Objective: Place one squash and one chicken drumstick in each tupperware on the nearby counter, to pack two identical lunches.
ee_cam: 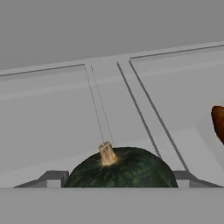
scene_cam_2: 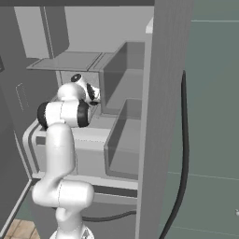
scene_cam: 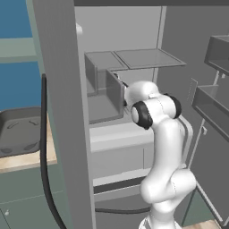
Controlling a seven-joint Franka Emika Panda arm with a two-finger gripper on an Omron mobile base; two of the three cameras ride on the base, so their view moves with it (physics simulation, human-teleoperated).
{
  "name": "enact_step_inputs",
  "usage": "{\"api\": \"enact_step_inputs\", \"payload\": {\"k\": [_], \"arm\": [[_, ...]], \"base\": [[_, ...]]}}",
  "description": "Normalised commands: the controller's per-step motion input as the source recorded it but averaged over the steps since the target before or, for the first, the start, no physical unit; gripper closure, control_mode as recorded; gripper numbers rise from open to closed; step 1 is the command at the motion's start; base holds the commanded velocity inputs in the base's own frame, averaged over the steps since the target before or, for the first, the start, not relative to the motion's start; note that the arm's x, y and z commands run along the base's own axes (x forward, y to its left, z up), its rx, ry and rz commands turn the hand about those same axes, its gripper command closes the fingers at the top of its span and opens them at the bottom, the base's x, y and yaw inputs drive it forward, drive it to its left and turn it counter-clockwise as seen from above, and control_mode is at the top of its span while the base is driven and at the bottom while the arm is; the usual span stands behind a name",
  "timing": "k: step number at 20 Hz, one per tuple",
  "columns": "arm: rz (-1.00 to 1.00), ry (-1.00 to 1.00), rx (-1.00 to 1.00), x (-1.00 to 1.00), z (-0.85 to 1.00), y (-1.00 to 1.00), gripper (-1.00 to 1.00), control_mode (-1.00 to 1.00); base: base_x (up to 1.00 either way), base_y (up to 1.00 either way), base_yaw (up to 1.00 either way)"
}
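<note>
A dark-green squash [ee_cam: 127, 168] with a tan stem sits low in the hand view, on a pale fridge shelf. My gripper [ee_cam: 118, 178] is shut on it, one fingertip [ee_cam: 53, 178] pressed against each side. A reddish-orange chicken drumstick [ee_cam: 218, 122] pokes in at the right edge of that view, on the same shelf. The arm reaches into the open fridge, and its wrist [scene_cam_2: 86, 91] is between the shelf and a translucent bin. A dark grey tupperware [scene_cam: 20, 129] stands on the beige counter [scene_cam: 27, 163] at the left.
The fridge's side wall [scene_cam: 62, 112] stands between the arm and the counter. A glass shelf [scene_cam: 134, 58] hangs over the hand, and translucent bins [scene_cam_2: 123, 140] are beside it. Door racks [scene_cam: 217, 103] jut in on the right.
</note>
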Motion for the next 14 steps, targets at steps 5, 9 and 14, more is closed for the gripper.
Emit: {"api": "enact_step_inputs", "payload": {"k": [5, 9, 14], "arm": [[-0.02, -0.12, 0.0, -1.0, -0.39, 0.09, 1.0, -1.0], [-0.03, 0.02, 0.06, -1.0, 0.36, -0.16, 1.0, -1.0], [-0.05, 0.16, 0.16, -1.0, 0.66, -0.13, 1.0, -1.0]], "base": [[0.0, 0.0, 0.0], [0.0, 0.0, 0.0], [0.0, 0.0, 0.0]]}}
